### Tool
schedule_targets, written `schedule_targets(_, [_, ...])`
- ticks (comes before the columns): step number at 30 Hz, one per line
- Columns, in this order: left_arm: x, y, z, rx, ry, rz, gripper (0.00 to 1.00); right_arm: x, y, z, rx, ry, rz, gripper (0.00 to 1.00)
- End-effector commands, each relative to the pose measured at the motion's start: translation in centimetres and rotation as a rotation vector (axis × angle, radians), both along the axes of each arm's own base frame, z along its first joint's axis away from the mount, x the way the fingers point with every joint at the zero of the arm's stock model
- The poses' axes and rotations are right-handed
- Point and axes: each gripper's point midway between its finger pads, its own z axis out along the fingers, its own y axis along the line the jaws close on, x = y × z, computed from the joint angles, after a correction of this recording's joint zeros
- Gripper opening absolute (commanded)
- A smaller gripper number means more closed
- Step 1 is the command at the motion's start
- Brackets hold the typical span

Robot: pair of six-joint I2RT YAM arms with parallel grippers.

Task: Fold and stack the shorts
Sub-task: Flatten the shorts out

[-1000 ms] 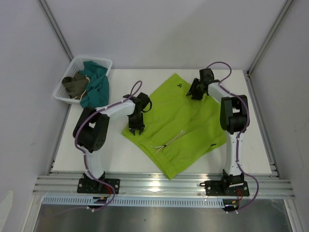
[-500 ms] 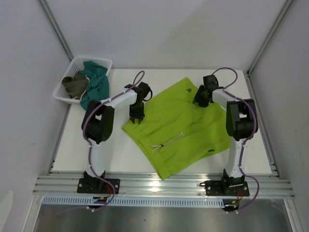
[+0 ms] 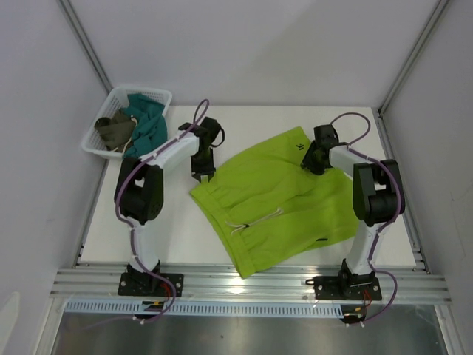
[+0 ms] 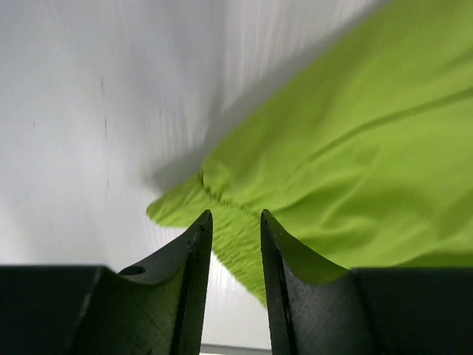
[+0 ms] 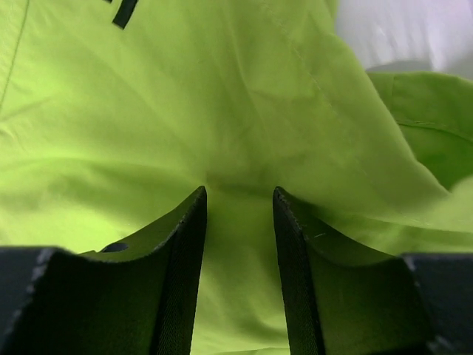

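Shorts flat mid-tabletop, waist-to-hem axis 8 to 2 o'clock. Left hand pinching waistband corner, 10 o'clock; right hand pinching hem, 1 o'clock.

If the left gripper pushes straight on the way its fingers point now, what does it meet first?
The shorts: the left gripper holds their waistband corner between its fingertips. Behind the cloth is the white table, probably close, though depth is unclear.

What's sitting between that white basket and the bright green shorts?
Only the left arm, stretched over bare white tabletop, its tool at the shorts' corner; the top view shows it.
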Motion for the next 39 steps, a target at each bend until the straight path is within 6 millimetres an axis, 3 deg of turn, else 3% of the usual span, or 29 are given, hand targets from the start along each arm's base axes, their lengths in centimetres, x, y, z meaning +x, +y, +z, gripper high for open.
schedule_targets(1, [2.1, -0.3, -0.3, 0.000, 0.009, -0.001, 0.35, -3.5, -1.1, -1.0, -0.066, 0.074, -0.034, 0.45])
schedule_targets(3, [1.5, -0.5, 1.2, -0.043, -0.026, 0.025, 0.36, -3.4, -1.1, -1.0, -0.064, 0.078, -0.025, 0.45])
schedule_targets(6, [0.6, -0.5, 2.9, -0.089, -0.085, 0.059, 0.55, -2.5, -1.3, -0.6, -0.052, 0.068, -0.024, 0.45])
schedule_targets(7, [-0.3, -0.4, 3.4, -0.115, -0.101, 0.067, 0.70, -2.3, -1.3, -0.6, -0.051, 0.067, -0.025, 0.45])
schedule_targets(10, [-1.6, 0.1, 4.3, -0.141, -0.135, 0.063, 0.84, -1.7, -1.1, -0.2, -0.036, 0.054, -0.024, 0.45])
schedule_targets(12, [-2.0, 1.2, 4.1, -0.136, -0.132, 0.077, 0.87, -1.4, -1.1, -0.3, -0.028, 0.054, -0.027, 0.45])
schedule_targets(13, [-3.0, 1.3, 3.5, -0.160, -0.101, 0.078, 0.88, -1.3, -1.1, -0.2, -0.029, 0.054, -0.025, 0.45])
schedule_targets(14, [-2.5, 1.8, 3.3, -0.194, -0.113, 0.098, 0.88, -1.2, -1.1, -0.1, -0.025, 0.051, -0.027, 0.45])
schedule_targets(19, [-3.8, 2.1, 0.2, -0.255, 0.001, 0.047, 0.88, -0.8, -1.2, 0.0, -0.018, 0.040, -0.026, 0.45])
schedule_targets(22, [-3.2, 1.6, -0.2, -0.278, 0.026, -0.009, 0.89, -0.8, -1.3, -0.1, -0.013, 0.042, -0.028, 0.45])
schedule_targets(26, [-2.1, 2.3, -0.3, -0.293, 0.016, -0.042, 0.90, -0.8, -1.2, 0.0, -0.007, 0.040, -0.022, 0.45])
schedule_targets(32, [-0.9, 3.7, -2.2, -0.244, 0.043, -0.025, 0.89, -0.8, -1.3, -0.1, -0.001, 0.041, -0.022, 0.44])
schedule_targets(34, [-0.9, 4.1, -3.0, -0.224, 0.068, -0.004, 0.81, -0.8, -1.4, 0.0, 0.001, 0.040, -0.023, 0.44])
schedule_targets(39, [-0.6, 4.4, -3.0, -0.204, 0.056, 0.035, 0.76, -0.6, -1.4, 0.3, 0.007, 0.030, -0.025, 0.44])
